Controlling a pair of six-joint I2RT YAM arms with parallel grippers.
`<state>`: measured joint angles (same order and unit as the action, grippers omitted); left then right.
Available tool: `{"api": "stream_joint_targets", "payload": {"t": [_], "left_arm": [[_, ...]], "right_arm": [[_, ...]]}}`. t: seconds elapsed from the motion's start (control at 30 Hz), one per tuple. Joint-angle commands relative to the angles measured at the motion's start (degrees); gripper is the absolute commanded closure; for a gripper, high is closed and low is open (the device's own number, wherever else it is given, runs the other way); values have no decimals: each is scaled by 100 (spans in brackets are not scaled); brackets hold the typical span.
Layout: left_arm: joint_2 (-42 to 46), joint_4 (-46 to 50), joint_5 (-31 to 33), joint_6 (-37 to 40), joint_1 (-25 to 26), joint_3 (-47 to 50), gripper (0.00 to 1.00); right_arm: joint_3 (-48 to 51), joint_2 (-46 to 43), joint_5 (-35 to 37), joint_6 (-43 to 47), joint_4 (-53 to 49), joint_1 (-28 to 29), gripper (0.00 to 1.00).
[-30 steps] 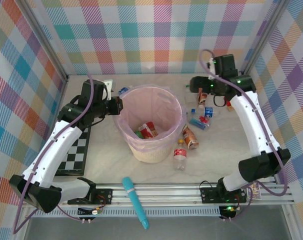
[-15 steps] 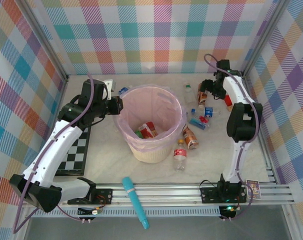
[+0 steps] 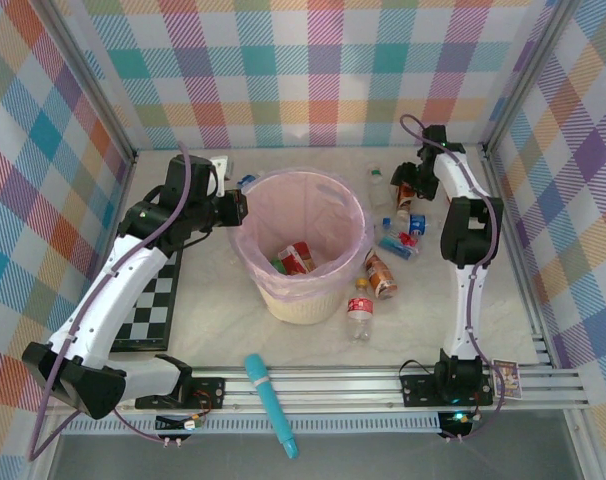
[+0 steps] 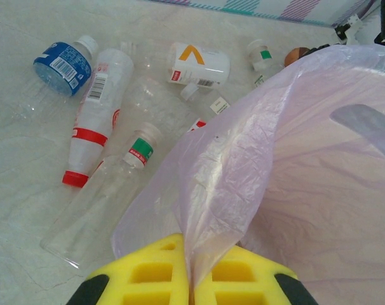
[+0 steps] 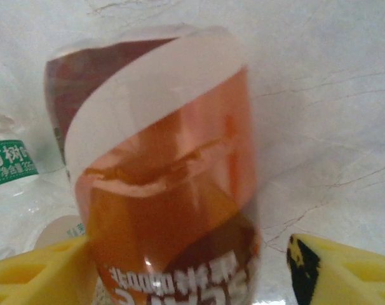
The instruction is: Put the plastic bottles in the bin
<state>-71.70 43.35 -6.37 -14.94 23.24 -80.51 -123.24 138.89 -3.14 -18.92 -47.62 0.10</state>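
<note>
The bin (image 3: 283, 305), lined with a pink-lilac bag (image 4: 307, 146), stands mid-table with a few bottles (image 3: 295, 260) inside. My left gripper (image 3: 241, 208) is at its left rim, the yellow pads (image 4: 154, 270) shut on a fold of the bag. My right gripper (image 3: 409, 190) is at the back right, open around an orange-brown bottle (image 5: 167, 190). One pad (image 5: 40, 273) touches that bottle and the other pad (image 5: 345, 273) stands apart from it. More plastic bottles lie right of the bin (image 3: 381, 275) and behind it (image 4: 94, 121).
A teal stick (image 3: 271, 403) lies across the front rail. A checkerboard (image 3: 148, 310) sits at the left. A green-labelled clear bottle (image 5: 11, 162) lies right beside the one between my right fingers. Checked walls enclose the table.
The right arm has swung down so its gripper reaches the orange-brown bottle, and its jaws have narrowed around it. The left gripper has held still on the bag.
</note>
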Motion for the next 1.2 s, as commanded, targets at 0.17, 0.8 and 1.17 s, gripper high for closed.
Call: {"api": "stream_joint_targets", "payload": {"t": [0.17,0.8,1.17], "left_arm": [[-52,-209,-99,-114,31,-154,100],[-189,-52,-16,60,31,-323,100],[-213,-151,-168,89,31,-299,100]], "right_arm": [[-302,-115,-27,43,-109,-151,35],[-918,-2163,-1085,414,-1137,-600,51],[-57,-4352,-2787,239,-837,-27,52]]}}
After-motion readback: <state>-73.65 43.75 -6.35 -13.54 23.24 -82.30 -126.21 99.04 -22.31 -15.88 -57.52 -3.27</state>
